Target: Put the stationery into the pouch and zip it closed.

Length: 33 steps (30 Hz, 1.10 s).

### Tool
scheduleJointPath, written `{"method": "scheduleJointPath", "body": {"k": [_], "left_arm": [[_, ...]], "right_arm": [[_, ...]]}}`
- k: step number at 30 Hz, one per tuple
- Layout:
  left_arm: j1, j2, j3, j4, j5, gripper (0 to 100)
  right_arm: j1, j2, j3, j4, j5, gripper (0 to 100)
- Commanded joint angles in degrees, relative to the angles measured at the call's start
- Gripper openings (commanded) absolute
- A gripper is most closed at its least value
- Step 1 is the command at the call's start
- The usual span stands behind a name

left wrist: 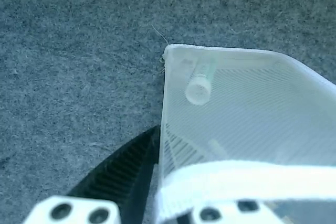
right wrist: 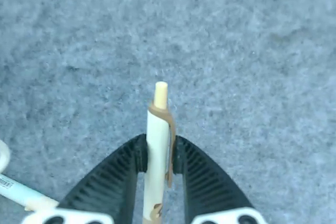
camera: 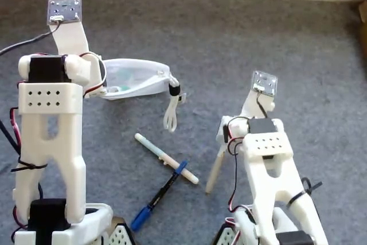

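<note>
Right wrist view: cream pen (right wrist: 156, 114), pinched in right claw (right wrist: 158, 140). Pouch (left wrist: 247, 108), clamped in left claw (left wrist: 163, 145). White pen (camera: 166, 158), blue pen (camera: 157, 194), on carpet (camera: 258, 38).

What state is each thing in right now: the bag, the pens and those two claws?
pouch: held at its rim by the left gripper, seemingly unzipped.
capped pen: already inside the pouch.
left gripper: shut on the pouch.
right gripper: shut on the cream pen.
cream pen: held tilted, outside the pouch.
white pen: loose on the carpet.
blue pen: loose on the carpet, crossing the white pen.
</note>
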Motion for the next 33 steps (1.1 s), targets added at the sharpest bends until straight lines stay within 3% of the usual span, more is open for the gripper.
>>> {"method": "scheduleJointPath", "body": {"k": [1,10,33], "left_arm": [[-0.57,0.66,1.45,-0.88,-0.70,1],[-0.57,0.75,1.45,-0.97,-0.70,1],[-0.57,0.57,3.21,-3.25,-0.70,1]], "right_arm": [[-0.92,-4.62,-0.57,-0.66,0.70,0.5],[-1.54,-10.51,-0.57,-0.66,0.79,0.5],[-15.60,-27.03,-1.19,-0.66,8.09,0.5]]}}
